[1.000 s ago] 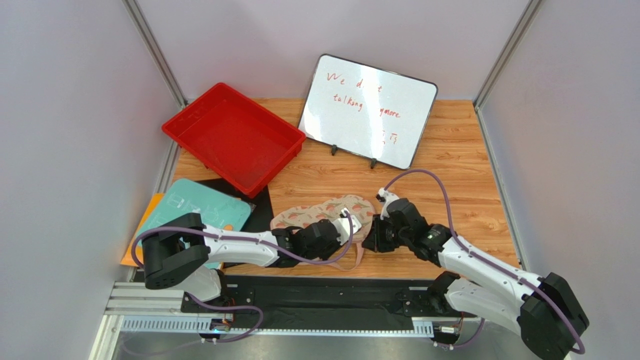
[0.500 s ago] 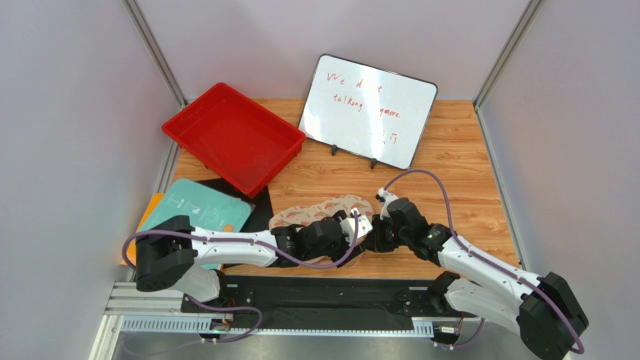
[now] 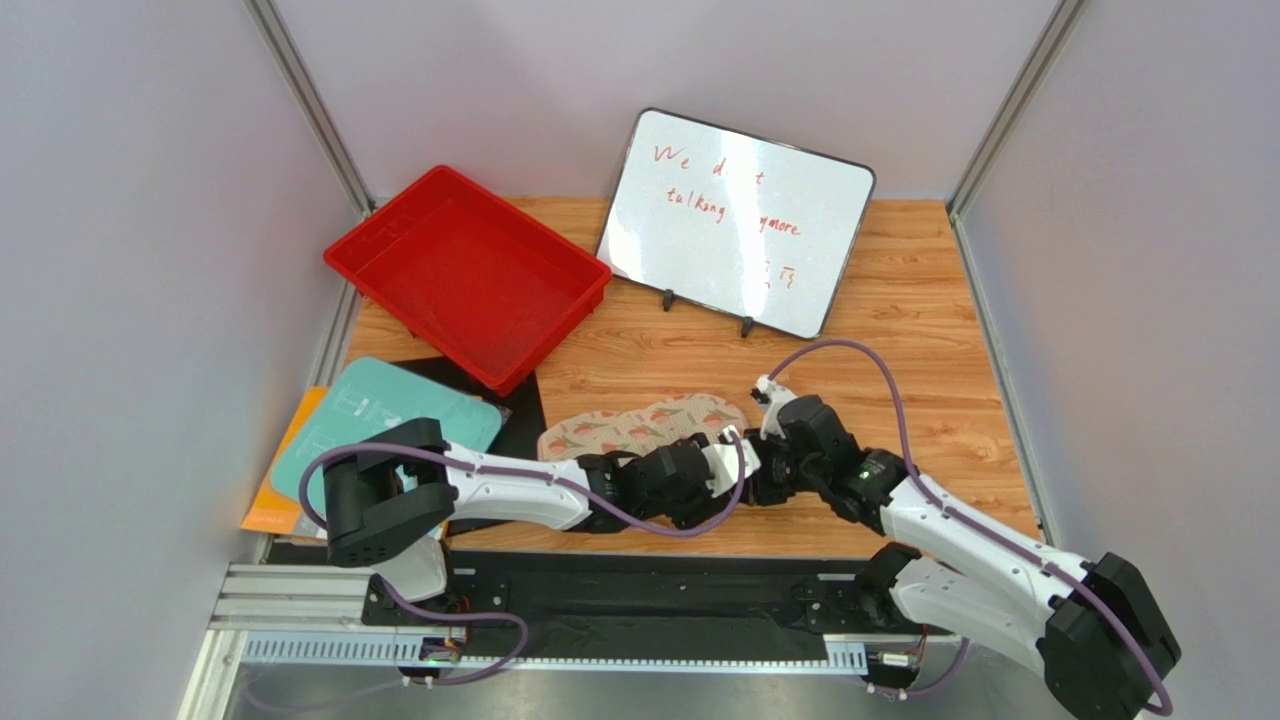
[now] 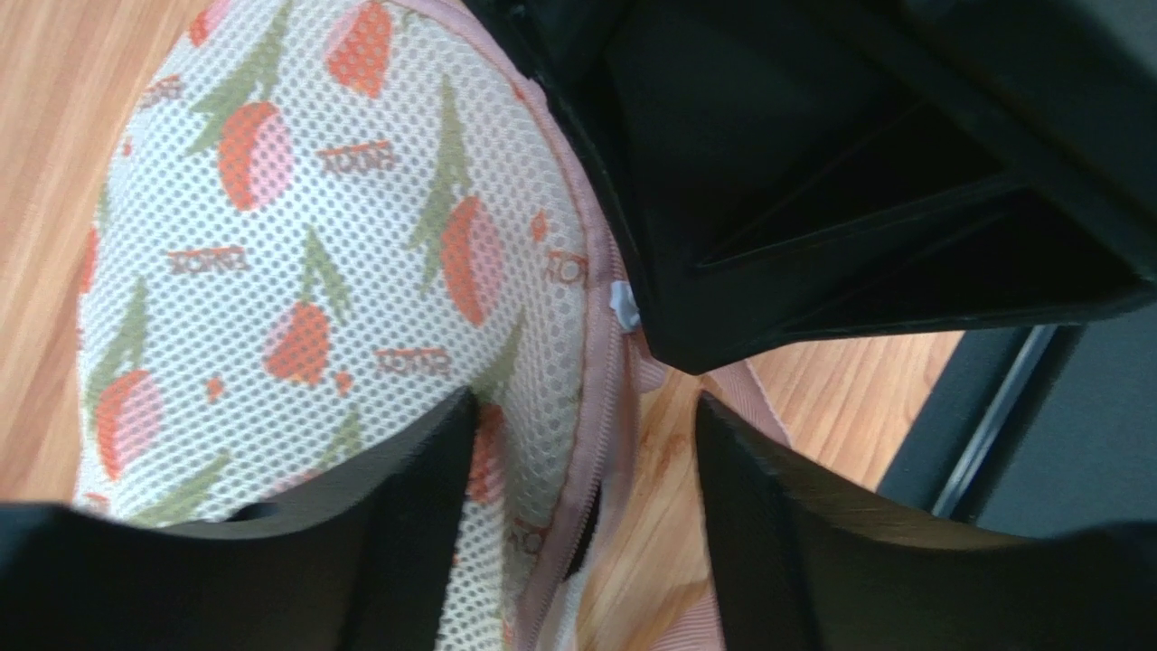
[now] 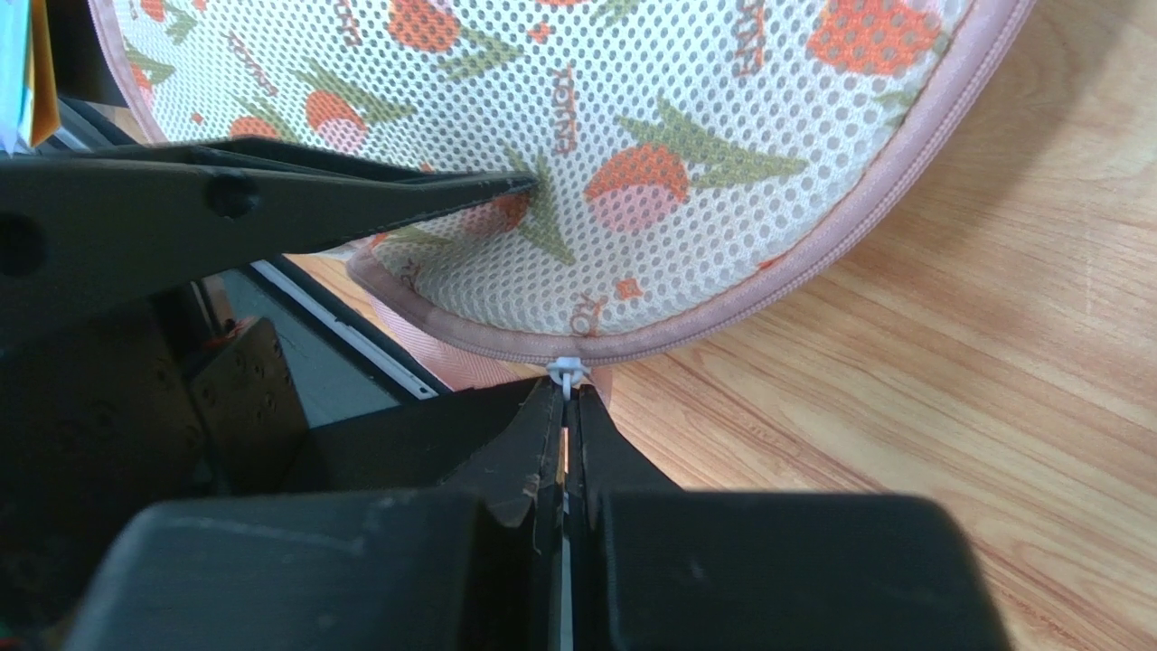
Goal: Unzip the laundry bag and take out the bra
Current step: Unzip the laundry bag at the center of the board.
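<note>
The laundry bag (image 3: 639,425), a flat peanut-shaped pouch of cream mesh printed with pink-red fruit and green leaves, lies on the wooden table (image 3: 902,300). It sits off the near right corner of the red plastic tray (image 3: 466,278), on the side toward the arm bases, close to the tray but not touching it. Its long axis runs away from the tray to the right.

Both grippers meet at the bag's end farthest from the tray. The right gripper (image 5: 564,407) has its jaws pressed tight together, pinching the small pale zipper pull (image 5: 564,368), which sits on the pink zipper edging (image 5: 869,217) at the bag's rounded rim. The left gripper (image 4: 577,421) has its jaws spread apart. They straddle that same rim, one black finger (image 4: 408,516) over the printed mesh and the other beyond the edging above bare wood. In the right wrist view, one left finger lies across the mesh with its tip resting on the fabric. A ribbed pink loop (image 4: 740,393) shows beside the pull on the side away from the tray.

How far the zipper is undone cannot be told.

Right of the tray a white board with red handwriting (image 3: 736,218) stands propped on feet. Toward the arms from the tray lies a teal flat mat (image 3: 398,413).
</note>
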Available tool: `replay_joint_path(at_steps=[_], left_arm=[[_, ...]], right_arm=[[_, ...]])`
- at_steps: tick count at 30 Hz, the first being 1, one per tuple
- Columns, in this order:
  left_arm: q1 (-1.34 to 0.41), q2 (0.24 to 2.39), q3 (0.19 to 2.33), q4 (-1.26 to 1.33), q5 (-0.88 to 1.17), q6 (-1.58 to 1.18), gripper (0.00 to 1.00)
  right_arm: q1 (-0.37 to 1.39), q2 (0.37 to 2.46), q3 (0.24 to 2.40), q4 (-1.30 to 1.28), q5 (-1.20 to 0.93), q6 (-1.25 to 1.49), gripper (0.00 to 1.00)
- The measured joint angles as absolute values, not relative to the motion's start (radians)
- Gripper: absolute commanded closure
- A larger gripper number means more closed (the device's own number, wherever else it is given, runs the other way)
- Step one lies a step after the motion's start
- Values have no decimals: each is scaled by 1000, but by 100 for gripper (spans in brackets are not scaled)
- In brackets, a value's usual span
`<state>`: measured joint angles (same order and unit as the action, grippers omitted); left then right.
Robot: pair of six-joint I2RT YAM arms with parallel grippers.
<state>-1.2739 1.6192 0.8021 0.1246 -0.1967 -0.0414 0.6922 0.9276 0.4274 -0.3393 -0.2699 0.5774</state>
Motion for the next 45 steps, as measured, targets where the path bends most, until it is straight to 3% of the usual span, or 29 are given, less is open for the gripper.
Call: replay_joint_path(at_steps=[1, 9, 23, 31, 32, 33, 34, 36, 37, 45], left_arm=[[-1274, 1623, 803, 125, -202, -42, 42], [-1274, 1642, 816, 141, -273, -64, 99], [-1277, 1601, 757, 187, -271, -72, 100], [-1277, 1544, 698, 208, -259, -69, 100], [-1277, 1539, 698, 208, -255, -69, 93], [-1277, 1535, 698, 209, -250, -69, 76], [-1277, 1532, 698, 208, -247, -68, 45], [-1276, 1528, 698, 203, -244, -67, 29], [-1276, 1526, 698, 194, -244, -74, 24], [-1276, 1427, 699, 73, -303, -159, 16]], right_arm=[[692, 925, 427, -339, -271, 579, 100], [692, 885, 427, -347, -271, 581, 100], [684, 873, 427, -355, -252, 576, 100], [533, 876, 426, -355, -278, 550, 100], [517, 878, 426, -354, -287, 547, 100], [508, 878, 426, -354, -292, 543, 100], [501, 881, 426, -354, -299, 539, 100], [495, 891, 426, -355, -305, 529, 100], [494, 897, 426, -355, -305, 525, 100], [487, 899, 412, -350, -272, 531, 100]])
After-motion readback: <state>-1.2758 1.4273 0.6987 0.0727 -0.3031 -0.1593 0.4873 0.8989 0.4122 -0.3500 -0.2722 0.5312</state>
